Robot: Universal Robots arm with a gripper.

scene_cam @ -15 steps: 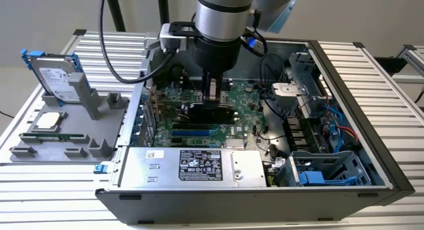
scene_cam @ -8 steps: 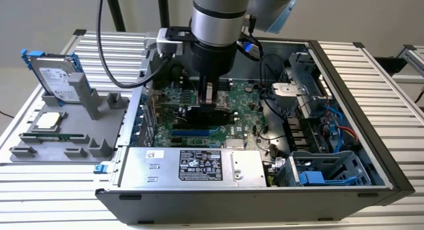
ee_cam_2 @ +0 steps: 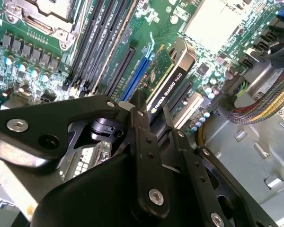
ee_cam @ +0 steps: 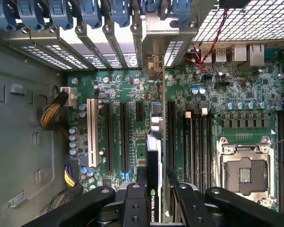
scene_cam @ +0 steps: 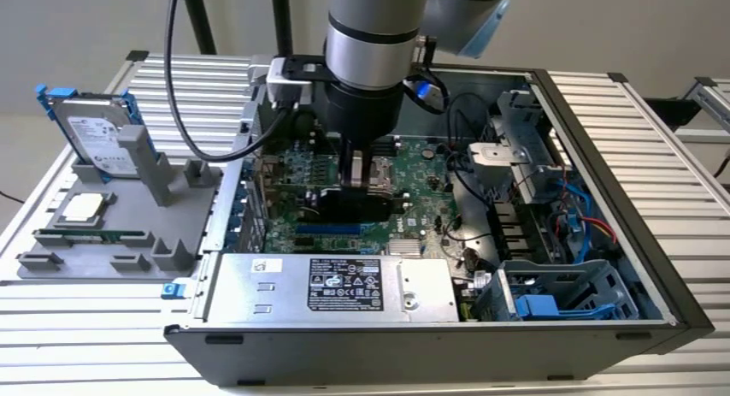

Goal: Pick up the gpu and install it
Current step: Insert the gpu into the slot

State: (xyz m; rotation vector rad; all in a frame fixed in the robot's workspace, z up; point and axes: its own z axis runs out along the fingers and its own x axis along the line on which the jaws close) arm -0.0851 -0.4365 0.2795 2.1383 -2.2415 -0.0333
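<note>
Gpu (ee_cam: 153, 189) pinched edge-on between end effector (ee_cam: 154, 189) fingers, black shroud one face, green board other, hanging just over motherboard (ee_cam: 217, 90) slots inside open computer case (scene_cam: 638, 242). Step in hand, I judge: lowering into slot. Next move calls for card edge square over long blue slot (ee_cam: 124, 137), bracket toward rear slot covers (ee_cam: 99, 45). Beyond, on worktop (scene_cam: 673, 139): grey parts holder (scene_cam: 103, 233), hard drive (scene_cam: 97, 135).
</note>
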